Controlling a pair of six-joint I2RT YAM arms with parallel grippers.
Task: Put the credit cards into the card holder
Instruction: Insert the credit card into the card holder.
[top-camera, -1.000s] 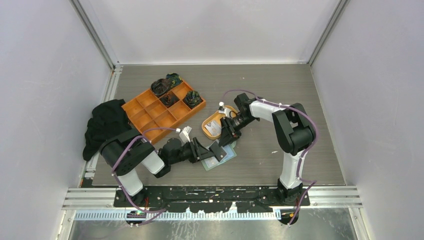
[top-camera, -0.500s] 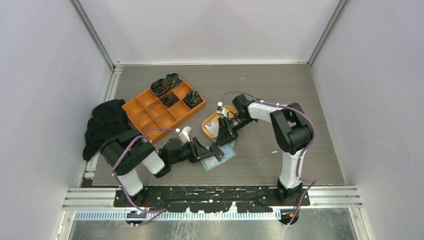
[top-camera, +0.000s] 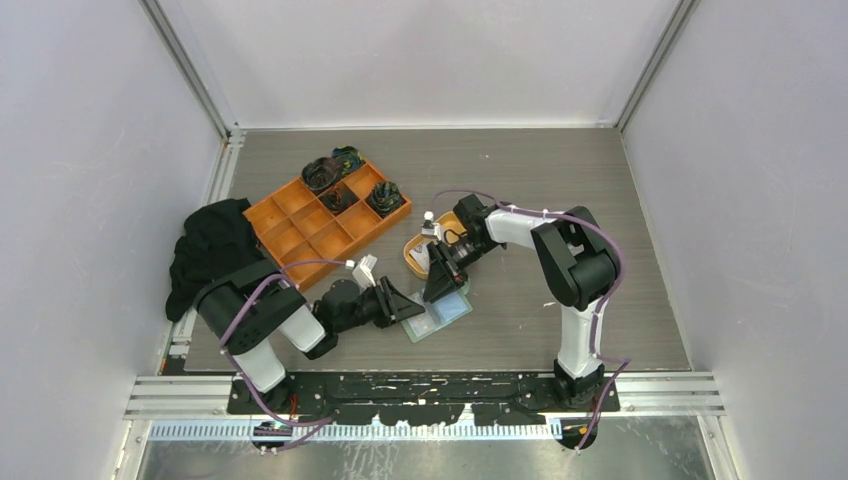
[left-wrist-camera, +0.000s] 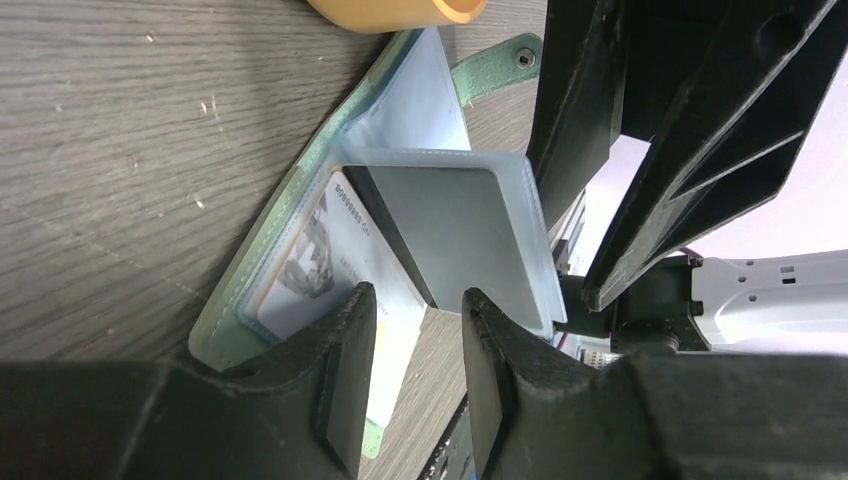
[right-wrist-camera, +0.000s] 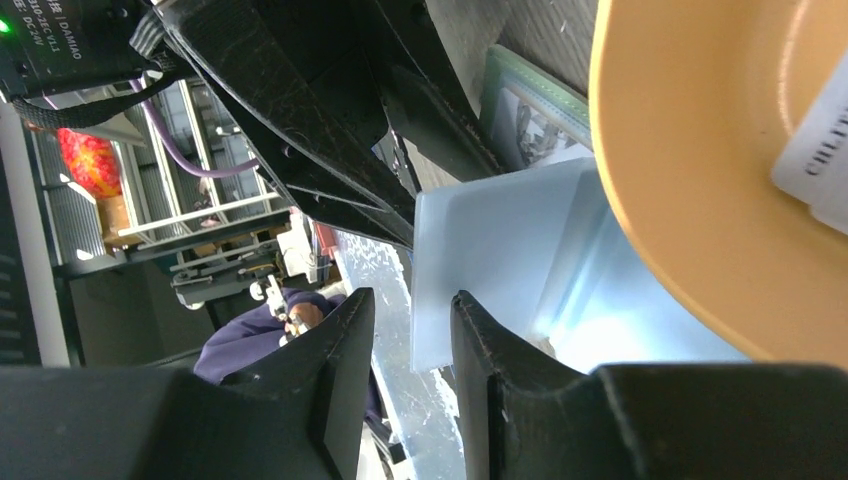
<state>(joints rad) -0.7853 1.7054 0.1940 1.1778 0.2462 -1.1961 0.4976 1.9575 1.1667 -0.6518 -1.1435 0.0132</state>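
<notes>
Sleeve-opening step: wallet (left-wrist-camera: 410, 100) spread on the worktop (left-wrist-camera: 120, 150), left fingers (left-wrist-camera: 418, 295) and right fingers (right-wrist-camera: 411, 297) both apart; next I'd fetch a card (right-wrist-camera: 815, 150) from the dish (right-wrist-camera: 680, 200), aligned squarely

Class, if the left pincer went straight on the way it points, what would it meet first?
Probably the raised clear pocket of the card holder, just beyond its fingertips; depth is unclear.

The card holder (top-camera: 446, 313) lies open on the table (top-camera: 560, 180). My left gripper (top-camera: 409, 304) is at its left edge, my right gripper (top-camera: 439, 284) at its far edge. Just beyond it sits the orange dish (top-camera: 409, 261), with the compartment tray (top-camera: 300, 226) farther beyond, leftward.
</notes>
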